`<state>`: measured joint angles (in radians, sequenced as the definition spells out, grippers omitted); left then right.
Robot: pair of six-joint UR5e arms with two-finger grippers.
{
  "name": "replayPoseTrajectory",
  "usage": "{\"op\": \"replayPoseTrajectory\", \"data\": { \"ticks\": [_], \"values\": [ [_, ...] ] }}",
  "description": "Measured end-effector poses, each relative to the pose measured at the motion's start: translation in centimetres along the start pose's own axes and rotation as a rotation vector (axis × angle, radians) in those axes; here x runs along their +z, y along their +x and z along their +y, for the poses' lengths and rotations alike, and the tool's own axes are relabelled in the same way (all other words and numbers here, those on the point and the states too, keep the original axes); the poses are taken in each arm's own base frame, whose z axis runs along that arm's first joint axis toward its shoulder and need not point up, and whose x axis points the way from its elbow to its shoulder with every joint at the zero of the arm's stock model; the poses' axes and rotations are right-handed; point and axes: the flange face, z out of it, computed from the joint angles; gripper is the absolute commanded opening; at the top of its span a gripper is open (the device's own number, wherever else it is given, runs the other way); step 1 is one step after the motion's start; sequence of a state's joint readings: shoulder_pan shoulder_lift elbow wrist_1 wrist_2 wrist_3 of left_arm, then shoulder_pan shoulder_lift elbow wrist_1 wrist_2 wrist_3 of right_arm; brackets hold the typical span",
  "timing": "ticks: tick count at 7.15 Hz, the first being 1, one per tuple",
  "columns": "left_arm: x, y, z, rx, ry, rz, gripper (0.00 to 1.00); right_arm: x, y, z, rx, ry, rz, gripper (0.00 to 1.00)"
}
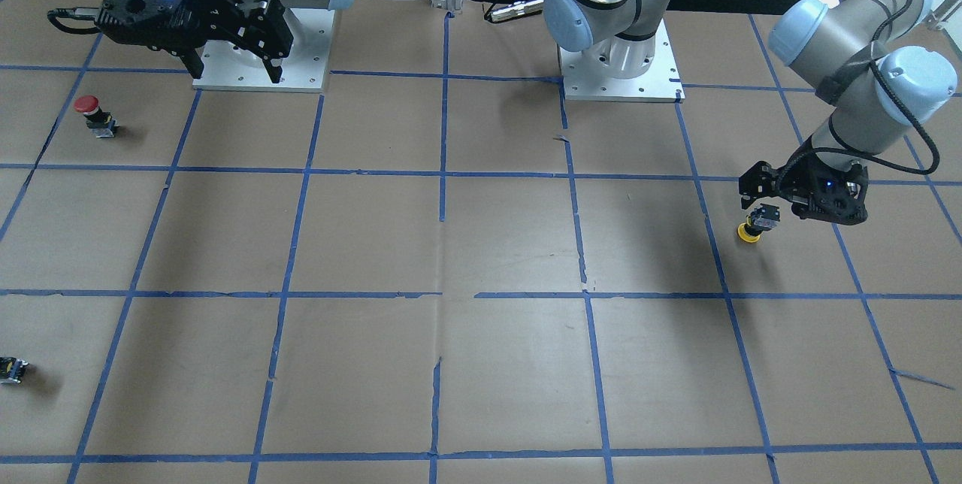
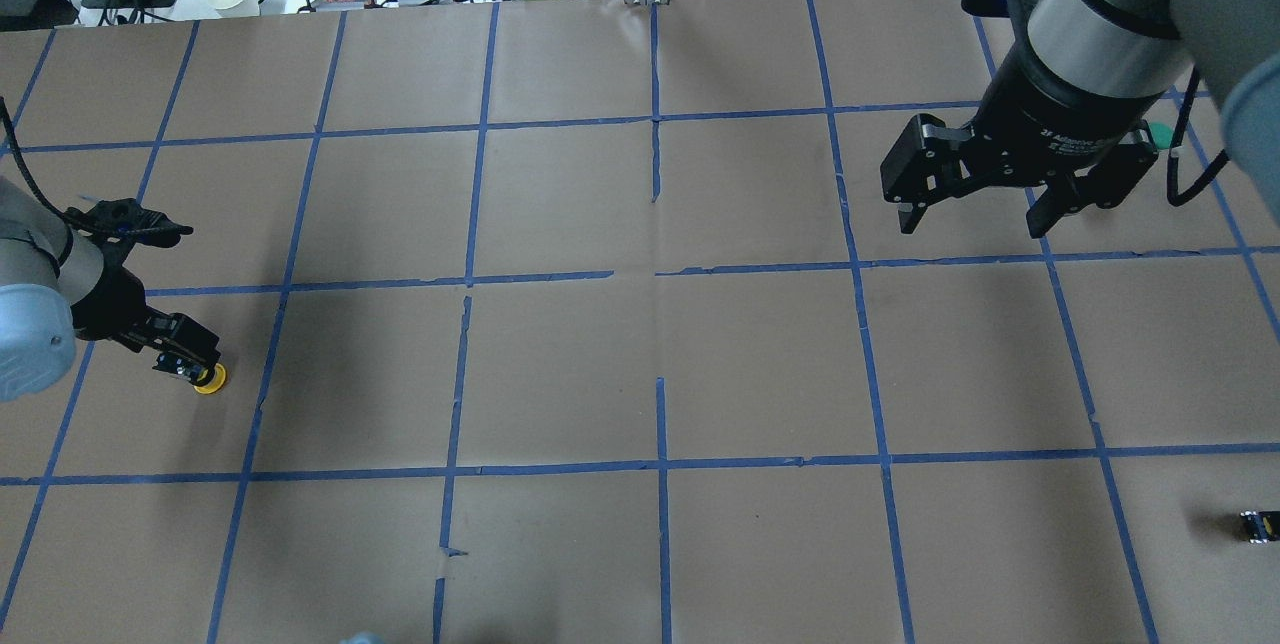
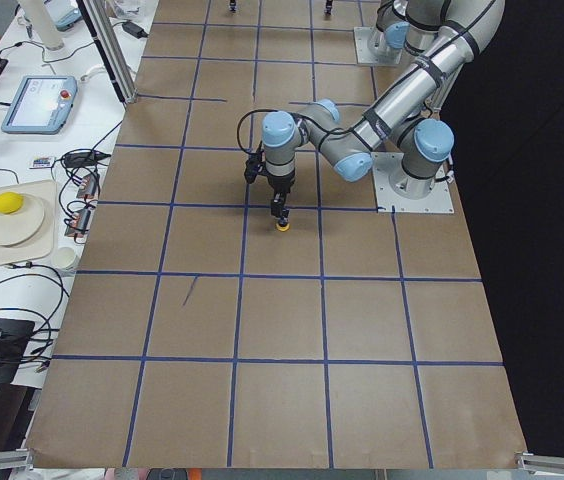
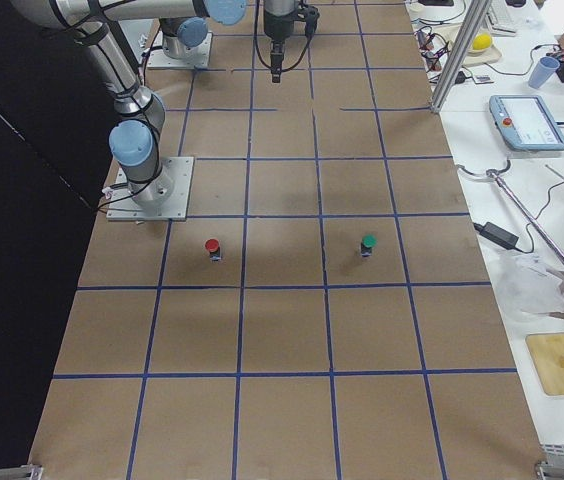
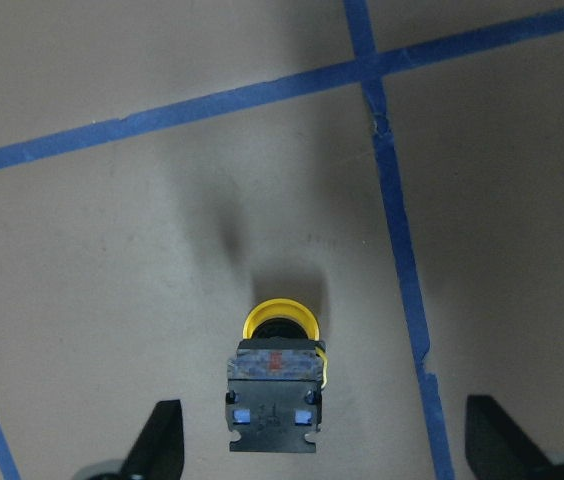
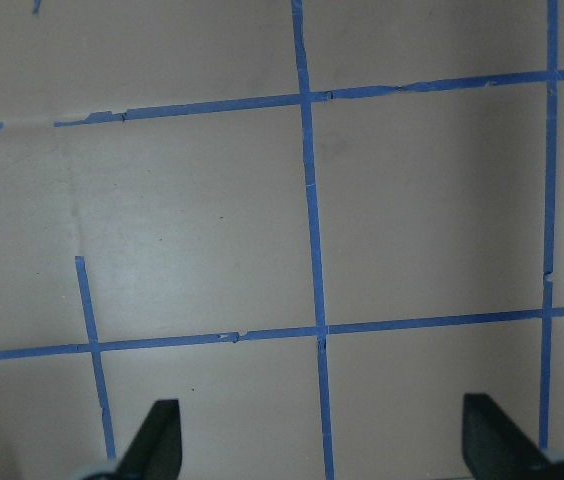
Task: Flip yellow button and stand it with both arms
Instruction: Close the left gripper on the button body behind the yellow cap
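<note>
The yellow button (image 5: 274, 375) stands upside down on the brown paper, yellow cap (image 1: 749, 234) down and black-grey body up. It also shows in the overhead view (image 2: 210, 382). My left gripper (image 5: 325, 440) is right over it. In the left wrist view its fingers (image 5: 162, 435) stand wide apart on either side of the body and do not touch it. The left gripper also shows in the front view (image 1: 759, 207) and the overhead view (image 2: 190, 364). My right gripper (image 2: 985, 209) is open and empty, high above the far side of the table (image 1: 237, 71).
A red-capped button (image 1: 94, 114) stands near the right arm's base. A green-capped button (image 4: 367, 243) stands a little further out. Blue tape lines grid the paper.
</note>
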<state>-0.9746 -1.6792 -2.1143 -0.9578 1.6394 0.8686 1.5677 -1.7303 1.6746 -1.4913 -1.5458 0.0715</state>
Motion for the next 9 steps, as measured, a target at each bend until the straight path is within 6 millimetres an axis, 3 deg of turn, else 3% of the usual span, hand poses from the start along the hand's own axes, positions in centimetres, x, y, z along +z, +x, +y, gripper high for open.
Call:
{"op": "replayPoseTrajectory", "data": {
  "ticks": [3,6,8,9],
  "values": [
    [0.2,-1.9,-0.9,0.039,0.013,0.008,0.99,0.0,0.0,0.0,0.001,0.001,0.002,1.00],
    [1.8,-2.4,-0.3,0.009,0.021,0.053,0.96,0.0,0.0,0.0,0.001,-0.001,0.004,1.00],
    [2.1,-2.5,0.0,0.000,0.017,0.056,0.79,-0.1,0.1,0.0,0.002,0.001,0.006,1.00],
    [2.2,-2.5,0.0,-0.001,0.014,0.055,0.61,-0.1,0.3,0.1,0.004,0.000,0.011,1.00]
  ]
}}
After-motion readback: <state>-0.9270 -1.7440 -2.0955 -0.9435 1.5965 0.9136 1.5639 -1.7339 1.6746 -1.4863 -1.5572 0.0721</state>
